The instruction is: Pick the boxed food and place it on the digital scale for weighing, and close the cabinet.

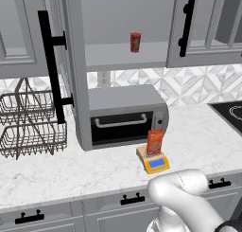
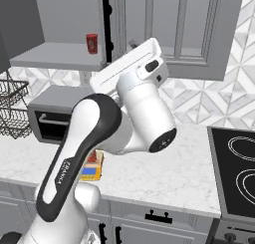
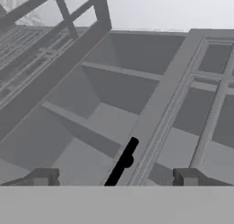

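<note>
Fingertips spread wide, holding nothing | boxed food already upright on digital scale | cabinet door open, the closed right door's vertical black handle dead ahead between the jaws, so probably push next

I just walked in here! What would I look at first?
Probably the orange-red boxed food standing on the yellow digital scale, in front of the grey toaster oven. Next, the cabinet door swung wide open above, with a small red can on its shelf.
</note>
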Robot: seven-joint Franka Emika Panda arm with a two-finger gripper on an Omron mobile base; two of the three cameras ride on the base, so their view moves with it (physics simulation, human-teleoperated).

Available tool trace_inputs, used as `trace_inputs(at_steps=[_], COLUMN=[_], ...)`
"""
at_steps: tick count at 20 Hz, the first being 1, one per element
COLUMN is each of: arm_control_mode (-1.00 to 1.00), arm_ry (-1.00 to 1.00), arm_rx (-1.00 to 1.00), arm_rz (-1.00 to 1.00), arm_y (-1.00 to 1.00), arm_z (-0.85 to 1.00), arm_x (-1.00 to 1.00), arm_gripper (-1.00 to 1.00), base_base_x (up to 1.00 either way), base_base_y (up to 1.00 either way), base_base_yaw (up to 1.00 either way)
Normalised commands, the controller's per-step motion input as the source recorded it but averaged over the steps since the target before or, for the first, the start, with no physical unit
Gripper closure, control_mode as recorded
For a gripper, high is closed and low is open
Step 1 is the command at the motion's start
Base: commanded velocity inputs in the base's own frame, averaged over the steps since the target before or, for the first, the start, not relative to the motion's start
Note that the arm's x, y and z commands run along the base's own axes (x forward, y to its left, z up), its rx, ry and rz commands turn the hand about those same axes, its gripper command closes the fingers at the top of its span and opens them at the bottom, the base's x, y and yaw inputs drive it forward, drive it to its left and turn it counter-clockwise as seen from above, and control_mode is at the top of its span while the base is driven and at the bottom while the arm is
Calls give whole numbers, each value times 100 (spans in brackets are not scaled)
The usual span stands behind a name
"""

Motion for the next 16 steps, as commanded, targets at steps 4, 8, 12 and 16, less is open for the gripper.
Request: trace_inputs(at_steps=[4, 8, 12, 16], arm_control_mode=[-100, -100, -100, -100], arm_ry=[-26, -31, -21, -20], arm_rx=[6, 0, 0, 0], arm_rz=[-1, 0, -5, -10], arm_y=[97, 100, 100, 100], arm_z=[-3, -15, -32, -13], arm_x=[-63, -46, -42, -61], arm_gripper=[-100, -100, -100, -100], base_base_x=[0, 0, 0, 0], base_base_y=[0, 0, 0, 0], base_base_yaw=[0, 0, 0, 0])
